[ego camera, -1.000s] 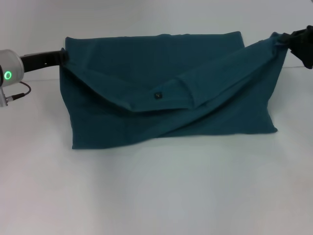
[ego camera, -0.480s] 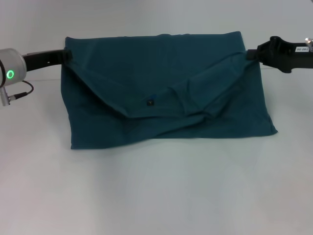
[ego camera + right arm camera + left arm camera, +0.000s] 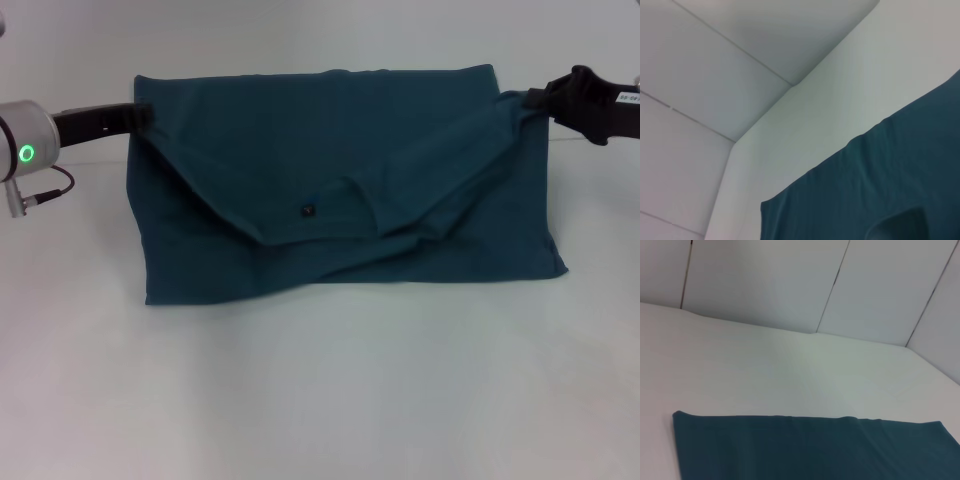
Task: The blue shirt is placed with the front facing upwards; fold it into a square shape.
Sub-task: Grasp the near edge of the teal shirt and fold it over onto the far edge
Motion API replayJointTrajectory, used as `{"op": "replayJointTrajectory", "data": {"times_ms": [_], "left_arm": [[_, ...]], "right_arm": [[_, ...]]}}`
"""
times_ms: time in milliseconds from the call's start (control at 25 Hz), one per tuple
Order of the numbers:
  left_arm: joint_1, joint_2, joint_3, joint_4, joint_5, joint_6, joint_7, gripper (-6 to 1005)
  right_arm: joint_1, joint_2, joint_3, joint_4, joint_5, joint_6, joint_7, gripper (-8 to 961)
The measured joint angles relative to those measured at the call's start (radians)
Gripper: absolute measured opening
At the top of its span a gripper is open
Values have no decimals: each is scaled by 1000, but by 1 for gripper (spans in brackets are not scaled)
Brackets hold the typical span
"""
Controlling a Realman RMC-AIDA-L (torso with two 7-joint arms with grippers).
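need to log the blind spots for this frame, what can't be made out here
- Left gripper, head view: fingertips at the blue shirt's far left corner; grip unclear.
- Right gripper, head view: fingertips merge with the cloth at the far right corner.
- Chest lettering: hidden under the folded-over layers.
- Both wrist views: only cloth, table and wall; no fingers visible.
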Motion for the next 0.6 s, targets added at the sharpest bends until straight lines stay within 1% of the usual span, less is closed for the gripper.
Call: {"op": "replayJointTrajectory", "data": {"times_ms": [240, 400, 480, 600], "left_arm": [[2, -3, 0, -3, -1, -6, 5, 14], [-12, -6, -4, -36, -22, -30, 73, 15], [-26, -13, 0, -53, -36, -58, 111, 15], [-42, -34, 5, -57, -38, -115, 130, 15]], "right_arm": [[13, 34, -6, 5, 0, 82, -2, 110], [36, 61, -7, 13, -2, 172, -3, 113], [53, 69, -10, 28, -6, 209, -3, 114], [74, 70, -29, 47, -9, 235, -3, 116]]}}
